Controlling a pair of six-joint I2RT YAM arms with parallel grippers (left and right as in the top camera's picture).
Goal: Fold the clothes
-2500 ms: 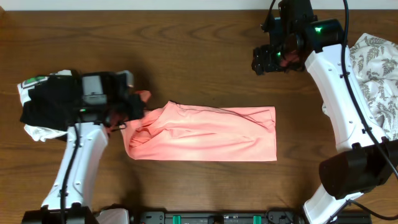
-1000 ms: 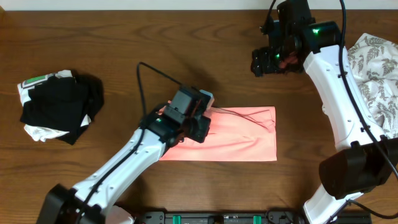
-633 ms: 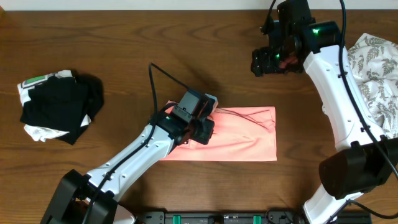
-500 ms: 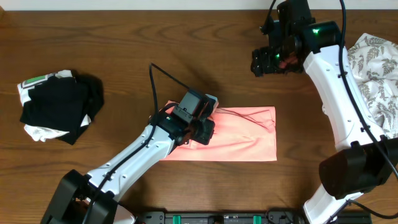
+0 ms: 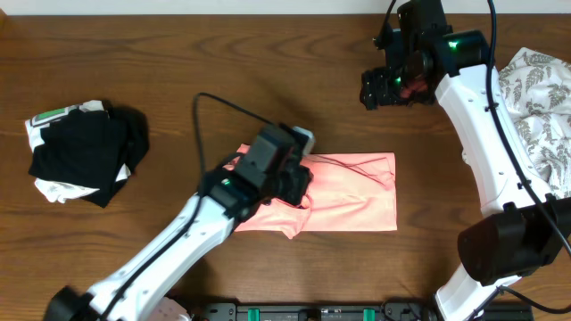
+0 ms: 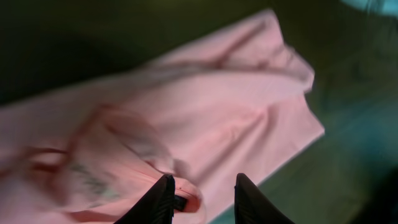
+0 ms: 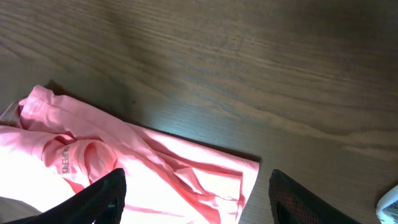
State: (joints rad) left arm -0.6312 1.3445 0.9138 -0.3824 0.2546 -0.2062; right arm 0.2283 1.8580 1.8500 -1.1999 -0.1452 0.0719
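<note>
The salmon-pink T-shirt (image 5: 357, 201) lies as a folded band in the middle of the table, its left end doubled over to the right. My left gripper (image 5: 299, 190) hovers over that doubled part. In the left wrist view the left gripper (image 6: 204, 202) is open, and a loose fold of the pink T-shirt (image 6: 205, 118) lies below the fingers. My right gripper (image 5: 389, 87) hangs high at the back right, away from the cloth. It is open and holds nothing (image 7: 198, 202), with the shirt's (image 7: 143, 168) right end below it.
A white leaf-print garment (image 5: 535, 107) is heaped at the right edge beside the right arm. A black-and-white bundle (image 5: 85, 152) sits at the far left. Bare wooden table (image 5: 268, 80) stretches behind the shirt.
My left arm carried the shirt's left end rightwards over the rest, shortening the band. Its jaws have since parted, and a flap of cloth now droops at the front edge. The right arm stayed still.
</note>
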